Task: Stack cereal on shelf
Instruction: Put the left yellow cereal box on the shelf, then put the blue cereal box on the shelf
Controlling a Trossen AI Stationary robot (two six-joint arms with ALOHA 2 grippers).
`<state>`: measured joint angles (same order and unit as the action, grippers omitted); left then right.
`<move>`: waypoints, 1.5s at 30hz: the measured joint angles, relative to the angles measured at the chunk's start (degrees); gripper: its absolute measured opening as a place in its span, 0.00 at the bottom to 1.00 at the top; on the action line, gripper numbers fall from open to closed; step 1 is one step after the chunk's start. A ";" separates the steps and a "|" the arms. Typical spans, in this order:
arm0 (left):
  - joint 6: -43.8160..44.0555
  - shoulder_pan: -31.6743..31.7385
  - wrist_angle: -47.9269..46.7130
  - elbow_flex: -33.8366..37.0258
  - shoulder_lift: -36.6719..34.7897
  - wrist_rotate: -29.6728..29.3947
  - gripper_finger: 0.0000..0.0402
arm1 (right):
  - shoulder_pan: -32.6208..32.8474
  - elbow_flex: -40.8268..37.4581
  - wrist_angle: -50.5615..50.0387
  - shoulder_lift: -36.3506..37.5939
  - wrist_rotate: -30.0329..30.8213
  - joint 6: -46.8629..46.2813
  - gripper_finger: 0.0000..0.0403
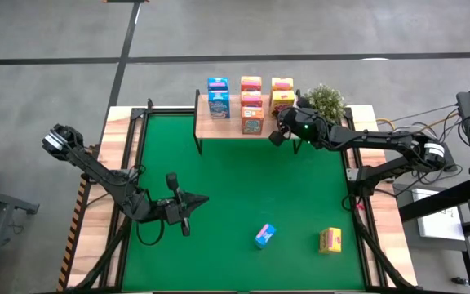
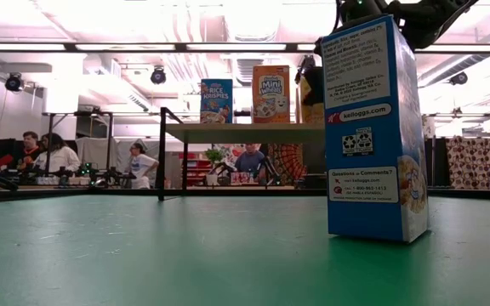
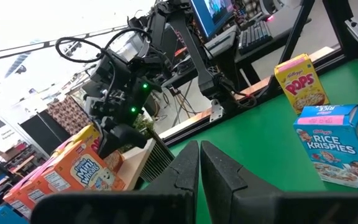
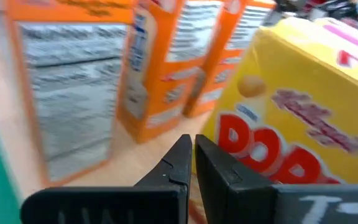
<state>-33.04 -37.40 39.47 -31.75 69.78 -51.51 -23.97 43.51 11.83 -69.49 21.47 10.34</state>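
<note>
Fingers (image 4: 192, 163) (right, shut) sit just beside shelved yellow box (image 4: 303, 124).

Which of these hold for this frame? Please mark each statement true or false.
1. Two cereal boxes stand on the green mat, off the shelf: a blue box and a yellow box. True.
2. The left gripper holds a blue box. False: it is shut on nothing, over the mat.
3. The right gripper is at the shelf's right end, beside the yellow boxes. True.
4. The potted plant sits at the left end of the shelf. False: it is at the right end.
5. The shelf carries no orange boxes. False: orange boxes stand in its middle column.
</note>
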 joint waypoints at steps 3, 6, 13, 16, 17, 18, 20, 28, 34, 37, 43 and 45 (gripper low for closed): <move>0.48 0.00 -0.04 0.00 0.00 0.00 0.00 | 0.17 0.00 0.42 0.00 -2.08 -1.47 0.03; 0.77 0.00 -0.05 0.00 0.00 0.00 0.00 | 0.46 0.00 0.55 0.02 -2.19 -2.87 0.03; 0.77 0.01 -0.05 0.00 0.00 0.00 0.00 | 4.41 -0.04 -0.58 2.51 -2.21 -4.87 0.03; 0.82 0.01 0.00 0.00 0.00 0.00 0.00 | 8.08 -0.04 -2.99 5.52 -2.16 -5.96 0.03; 0.96 0.01 0.12 0.00 0.00 0.01 0.00 | 9.53 -0.04 -4.16 6.67 -2.19 -6.29 0.03; 1.21 0.01 0.29 0.00 0.00 0.02 0.00 | 11.04 -0.04 -5.10 7.74 -2.19 -6.54 0.03; 1.90 0.01 1.09 0.00 0.00 0.02 0.00 | 14.29 -0.39 -5.53 9.47 -2.16 -6.80 0.03; 5.60 0.05 2.92 -0.85 0.00 2.33 0.00 | 25.68 -8.70 7.14 12.39 -2.01 -4.26 0.03; 8.81 0.12 2.97 -5.07 3.20 4.55 0.00 | 28.95 -15.08 22.02 12.41 -2.51 3.22 0.03; 8.96 0.12 2.92 -8.35 6.90 4.55 0.00 | 29.38 -16.54 27.57 12.48 -4.86 6.81 0.03; 6.90 0.13 2.57 -15.28 14.03 -2.56 0.00 | 29.35 -16.55 32.64 13.63 -12.69 11.96 0.03; 6.49 0.16 2.34 -17.23 15.75 -6.24 0.00 | 29.35 -16.55 33.18 14.37 -13.82 13.23 0.03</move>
<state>-26.55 -37.23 41.82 -48.98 85.52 -57.75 5.39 26.96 45.02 -55.13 7.65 23.58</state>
